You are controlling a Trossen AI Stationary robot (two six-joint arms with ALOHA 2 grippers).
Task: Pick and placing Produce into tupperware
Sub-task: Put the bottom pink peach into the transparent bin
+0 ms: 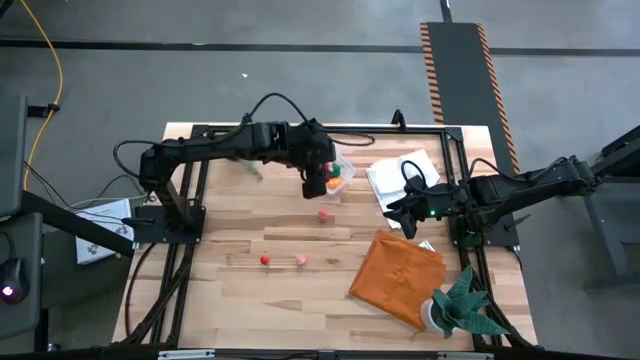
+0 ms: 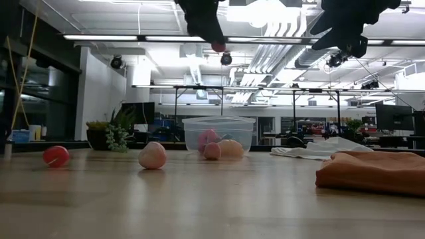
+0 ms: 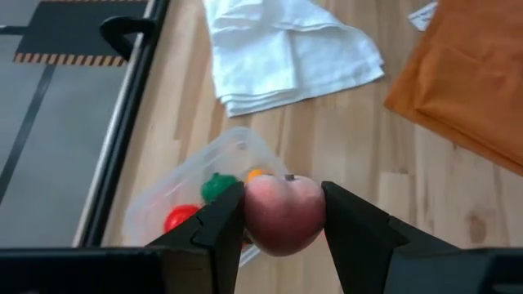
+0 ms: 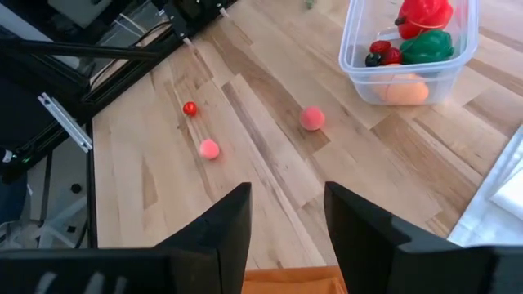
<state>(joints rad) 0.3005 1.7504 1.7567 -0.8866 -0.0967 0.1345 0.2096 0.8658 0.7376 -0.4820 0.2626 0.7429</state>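
I have the left gripper (image 3: pixel 282 214) raised above the light wooden worktop (image 1: pixel 250 290), its fingers (image 3: pixel 221 229) closed tight on a rounded reddish-pink toy fruit (image 3: pixel 283 214). Just beyond those fingers sits the small clear plastic rectangular tupperware (image 3: pixel 200 192), with green, red and orange toy pieces already inside. Three loose toy fruits lie on the worktop nearer my side of the fingers: a pink one (image 1: pixel 324 215), a paler pink one (image 1: pixel 300 259) and a small red one (image 1: pixel 265 260). My right gripper (image 4: pixel 286 216) hangs over a crumpled white cloth (image 1: pixel 400 178), fingers parted and holding nothing, with a folded orange cloth (image 1: pixel 396 275) close by.
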